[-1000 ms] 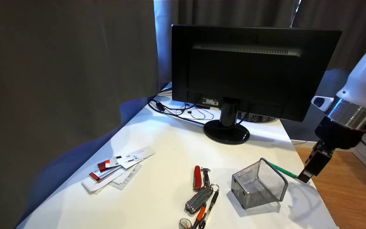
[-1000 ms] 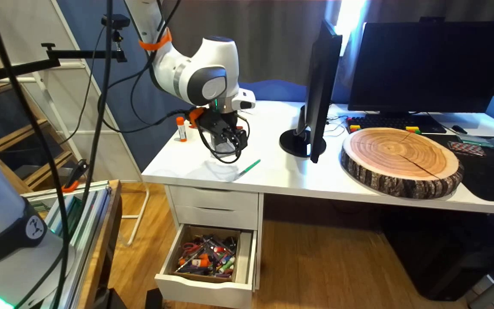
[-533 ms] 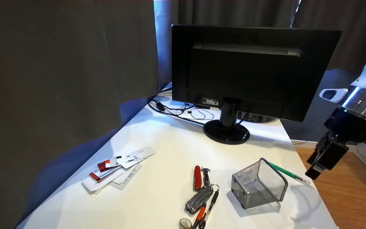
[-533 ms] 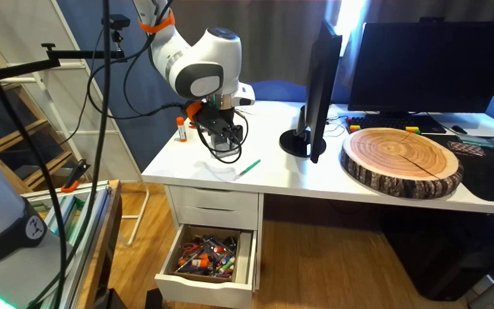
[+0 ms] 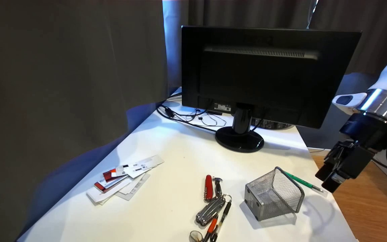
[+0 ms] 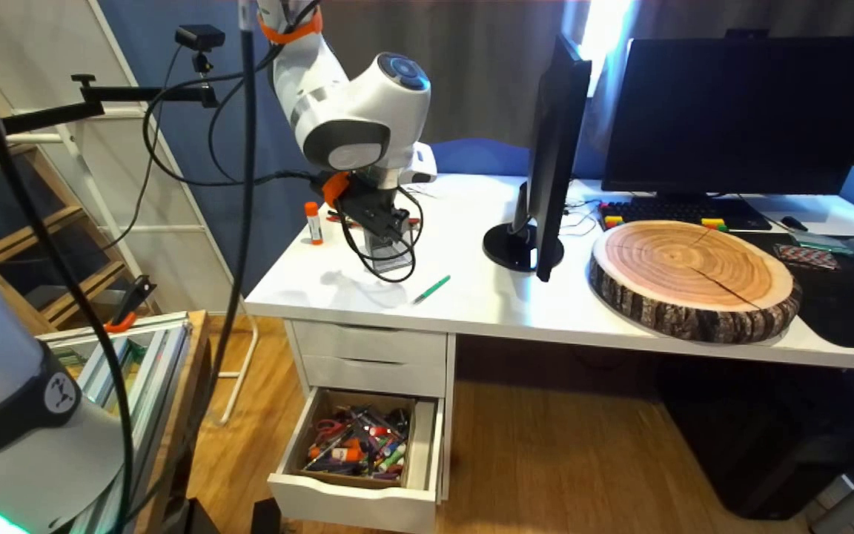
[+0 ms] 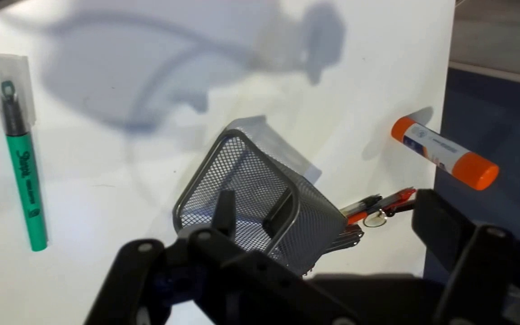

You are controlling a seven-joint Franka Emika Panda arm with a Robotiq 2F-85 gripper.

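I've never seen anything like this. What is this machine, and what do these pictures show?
The white machine is a robot arm, steered by a person. At its end is a gripper, like a hand with two black fingers, spread apart and holding nothing. Two views come from cameras outside the robot, facing the desk; the close-up comes from a camera on its wrist. On the desk a mesh cup lies on its side, with a green marker, a glue stick, a red pocket knife, papers and a monitor around it.

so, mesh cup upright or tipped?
Tipped: the mesh cup lies on its side on the desk. In an exterior view, its footed base faces sideways, not down.
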